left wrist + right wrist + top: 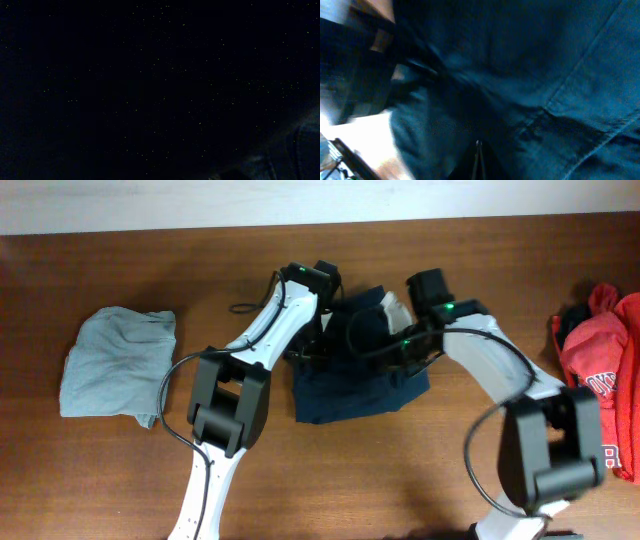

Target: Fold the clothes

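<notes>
A navy garment [350,395] lies bunched at the table's middle, with a white patch [392,306] showing at its top. My left gripper [325,302] is down on its upper left part. The left wrist view is almost black, so its jaws do not show. My right gripper [402,332] is at the garment's upper right. In the right wrist view the navy cloth [530,60] fills the frame, and the fingers [478,146] are pressed together with cloth around them.
A folded grey garment [115,365] lies at the left of the brown wooden table [400,480]. A pile of red clothes [605,370] sits at the right edge. Cables run along both arms.
</notes>
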You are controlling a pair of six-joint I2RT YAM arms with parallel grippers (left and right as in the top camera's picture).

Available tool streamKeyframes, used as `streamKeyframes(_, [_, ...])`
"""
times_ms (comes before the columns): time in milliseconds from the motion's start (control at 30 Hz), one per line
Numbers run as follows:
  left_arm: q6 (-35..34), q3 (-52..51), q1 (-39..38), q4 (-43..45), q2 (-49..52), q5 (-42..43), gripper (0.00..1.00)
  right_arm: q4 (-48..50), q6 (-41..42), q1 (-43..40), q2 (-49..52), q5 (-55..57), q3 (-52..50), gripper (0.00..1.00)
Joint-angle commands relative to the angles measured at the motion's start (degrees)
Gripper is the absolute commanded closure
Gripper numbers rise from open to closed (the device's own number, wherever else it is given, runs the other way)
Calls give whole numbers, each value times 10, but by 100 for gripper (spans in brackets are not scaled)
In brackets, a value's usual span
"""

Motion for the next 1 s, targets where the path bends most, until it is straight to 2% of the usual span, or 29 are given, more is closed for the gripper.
streamKeyframes(0, [8, 21, 26, -6, -38, -57, 48, -8, 24, 7, 46, 40, -1, 96])
streamKeyframes(133, [16, 29, 45, -7, -62, -57, 40, -47, 43, 7, 90, 92, -2, 96])
streamKeyframes(300, [20, 40, 52, 3, -80, -51, 33, -52, 45, 7, 115, 103, -2, 96])
streamKeyframes(467, [149, 40, 49, 74, -78, 78, 34, -52, 44, 7, 115, 103, -2, 96])
streamKeyframes(533, [187, 40, 49, 112, -72, 116, 42, -53, 44, 7, 115, 103, -2, 96])
streamKeyframes(600, [197, 40, 49, 138, -60, 131, 52, -54, 44, 7, 115, 103, -2, 96])
streamKeyframes(667, [221, 40, 50, 145, -36, 137, 69, -57, 44, 7, 115, 103, -2, 96])
streamKeyframes(767, [240, 40, 50, 145, 3, 128, 77, -60, 44, 7, 115, 103, -2, 96])
streamKeyframes(833, [238, 40, 56, 149, 39, 81, 85, -68, 44, 7, 115, 111, -2, 96])
streamKeyframes(967, [221, 40, 70, 159, 76, 40, 88, -99, 44, 5, 115, 171, -2, 96])
